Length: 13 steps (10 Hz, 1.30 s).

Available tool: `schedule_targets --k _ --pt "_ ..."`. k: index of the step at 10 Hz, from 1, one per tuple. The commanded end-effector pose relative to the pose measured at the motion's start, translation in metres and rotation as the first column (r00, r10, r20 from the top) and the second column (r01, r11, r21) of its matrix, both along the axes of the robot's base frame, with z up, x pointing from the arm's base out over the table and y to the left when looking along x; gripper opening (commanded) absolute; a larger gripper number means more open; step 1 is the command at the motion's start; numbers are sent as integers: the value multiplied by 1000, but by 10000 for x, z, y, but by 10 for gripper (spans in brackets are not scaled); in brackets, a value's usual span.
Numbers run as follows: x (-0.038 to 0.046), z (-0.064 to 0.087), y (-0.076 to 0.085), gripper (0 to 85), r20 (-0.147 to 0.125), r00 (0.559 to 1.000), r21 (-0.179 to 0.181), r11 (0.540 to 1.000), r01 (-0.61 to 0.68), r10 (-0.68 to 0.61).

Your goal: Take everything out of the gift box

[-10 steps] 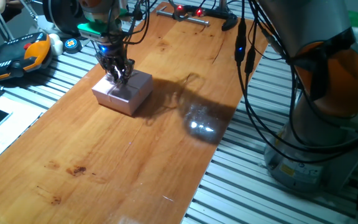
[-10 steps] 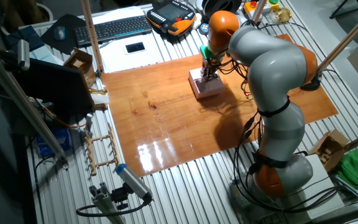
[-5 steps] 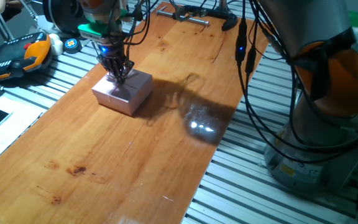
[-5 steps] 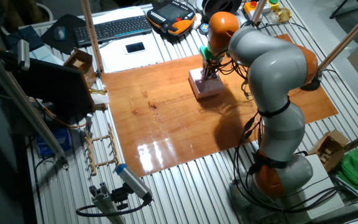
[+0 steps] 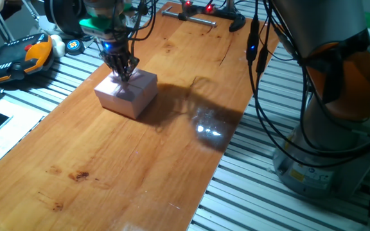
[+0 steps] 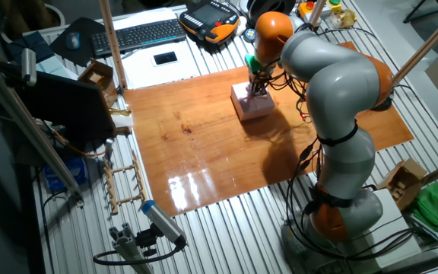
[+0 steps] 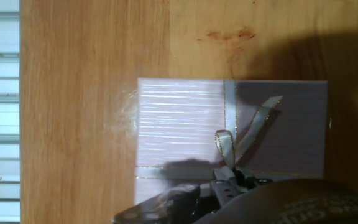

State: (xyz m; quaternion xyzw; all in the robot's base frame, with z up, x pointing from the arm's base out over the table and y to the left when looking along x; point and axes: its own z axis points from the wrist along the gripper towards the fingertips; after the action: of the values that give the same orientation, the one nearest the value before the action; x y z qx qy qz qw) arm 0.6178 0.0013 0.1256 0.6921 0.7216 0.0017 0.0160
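The gift box (image 5: 127, 93) sits at the far left of the wooden bench (image 5: 172, 147), its lid (image 7: 185, 130) on, so nothing inside shows. The gripper (image 5: 124, 72) hangs straight above the lid's middle, its fingers drawn close together at the ribbon bow (image 7: 229, 146), and I judge the coming move is a straight lift of that bow. Only the hand view shows the bow and ribbon; whether the gripper actually pinches it I cannot tell.
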Motion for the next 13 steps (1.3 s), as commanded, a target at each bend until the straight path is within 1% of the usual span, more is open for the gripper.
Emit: schedule_targets --k 1,3,6,7,8,10,13 --pt "-14 26 -12 10 0 1000 0 1000 -4 4" --pt "-62 129 -77 10 -2 1000 6 1000 -13 13" --pt "-112 197 -149 10 -1 1000 -6 1000 -27 27" --pt "-136 215 -187 10 -3 999 -3 999 -43 43" --pt "-159 225 -218 10 -5 998 -3 998 -63 63" --pt "-212 241 -279 10 -7 996 -21 995 -94 94" --pt "-290 239 -401 10 4 994 -27 993 -111 111"
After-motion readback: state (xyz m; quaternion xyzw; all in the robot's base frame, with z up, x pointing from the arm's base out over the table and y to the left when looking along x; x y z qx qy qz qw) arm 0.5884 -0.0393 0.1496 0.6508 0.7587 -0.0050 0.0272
